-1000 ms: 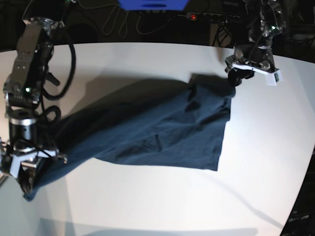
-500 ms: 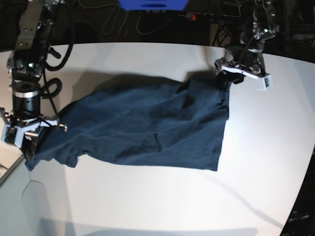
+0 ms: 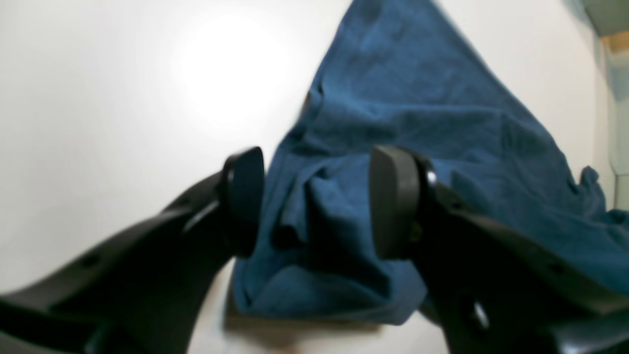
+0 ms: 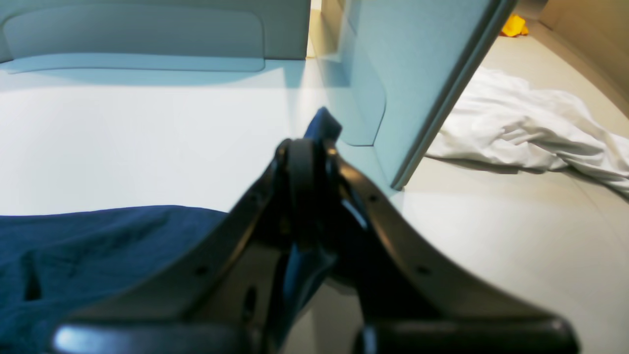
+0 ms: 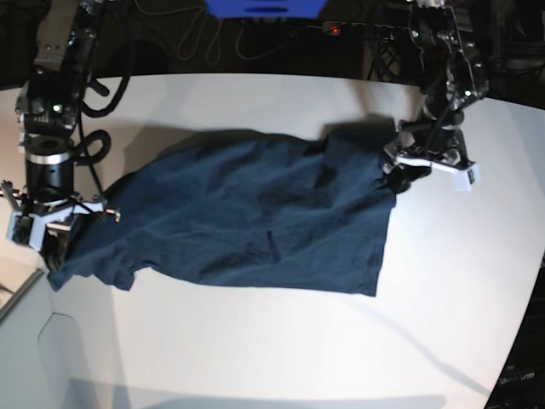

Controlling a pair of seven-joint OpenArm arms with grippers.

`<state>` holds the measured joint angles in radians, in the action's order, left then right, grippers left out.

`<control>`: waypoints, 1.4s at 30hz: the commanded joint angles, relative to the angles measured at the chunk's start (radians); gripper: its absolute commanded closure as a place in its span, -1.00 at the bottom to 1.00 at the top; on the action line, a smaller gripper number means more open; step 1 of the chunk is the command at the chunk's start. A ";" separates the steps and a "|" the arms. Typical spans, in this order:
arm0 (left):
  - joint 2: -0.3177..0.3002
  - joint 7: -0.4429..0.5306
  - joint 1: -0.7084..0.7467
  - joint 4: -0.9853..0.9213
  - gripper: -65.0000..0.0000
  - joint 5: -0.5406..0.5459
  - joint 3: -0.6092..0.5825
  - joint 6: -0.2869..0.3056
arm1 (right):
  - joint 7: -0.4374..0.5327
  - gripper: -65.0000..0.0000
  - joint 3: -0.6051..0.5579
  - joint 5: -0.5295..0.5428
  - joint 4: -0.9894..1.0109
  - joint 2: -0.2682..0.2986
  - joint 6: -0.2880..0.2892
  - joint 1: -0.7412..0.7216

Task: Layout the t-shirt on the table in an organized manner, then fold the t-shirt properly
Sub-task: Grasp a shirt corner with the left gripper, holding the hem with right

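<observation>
The dark navy t-shirt [image 5: 247, 221] lies spread across the white table [image 5: 255, 349], wrinkled, with one end at each arm. At the table's left edge my right gripper [image 5: 53, 247] is shut on the t-shirt's edge. In the right wrist view its jaws [image 4: 307, 152] are pressed together, with blue cloth [image 4: 322, 123] poking out past them. My left gripper [image 5: 409, 175] sits over the t-shirt's far right corner. In the left wrist view it [image 3: 317, 201] is open, and bunched cloth [image 3: 417, 98] lies between and under the fingers [image 3: 243, 196].
A blue box [image 5: 264, 7], cables and a power strip with a red light [image 5: 334, 30] sit beyond the table's curved far edge. Beside the table, the right wrist view shows a pale grey panel [image 4: 427, 73] and a crumpled white cloth [image 4: 530, 128].
The right gripper pulled its end of the t-shirt toward the far side, widening the cloth from a narrow strip. The left gripper came nearer and slightly right over the far corner.
</observation>
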<state>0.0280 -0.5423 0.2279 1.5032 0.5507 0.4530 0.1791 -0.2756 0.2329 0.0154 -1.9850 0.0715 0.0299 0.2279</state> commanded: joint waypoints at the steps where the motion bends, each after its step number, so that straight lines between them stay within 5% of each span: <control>1: -0.007 0.015 -0.014 -0.014 -0.01 0.007 -0.003 0.003 | 0.029 1.00 0.003 -0.002 -0.017 0.007 -0.003 -0.009; 12: -0.029 0.014 -0.051 -0.140 0.03 0.002 -0.066 0.007 | 0.032 1.00 0.003 -0.004 0.010 0.007 -0.003 -0.015; 25: -0.038 0.015 -0.046 -0.138 1.00 0.012 -0.101 0.009 | 0.032 1.00 0.003 -0.004 0.013 0.007 -0.003 -0.015; 31: -0.058 0.014 -0.040 -0.138 0.78 0.013 -0.099 0.004 | 0.032 1.00 0.003 -0.004 0.014 0.007 -0.003 -0.015; 38: -0.058 0.015 0.043 0.003 0.14 0.013 -0.098 0.003 | 0.032 1.00 0.003 -0.004 0.019 0.009 -0.003 -0.015; 42: -0.058 0.015 0.040 0.017 0.13 0.013 -0.098 0.003 | 0.032 1.00 0.001 -0.004 0.019 0.009 -0.003 -0.014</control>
<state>-0.0246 -0.5426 0.2699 1.5013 0.5526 0.3531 0.1730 -0.2760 0.2329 0.0147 -1.9503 0.0715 0.0299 0.2226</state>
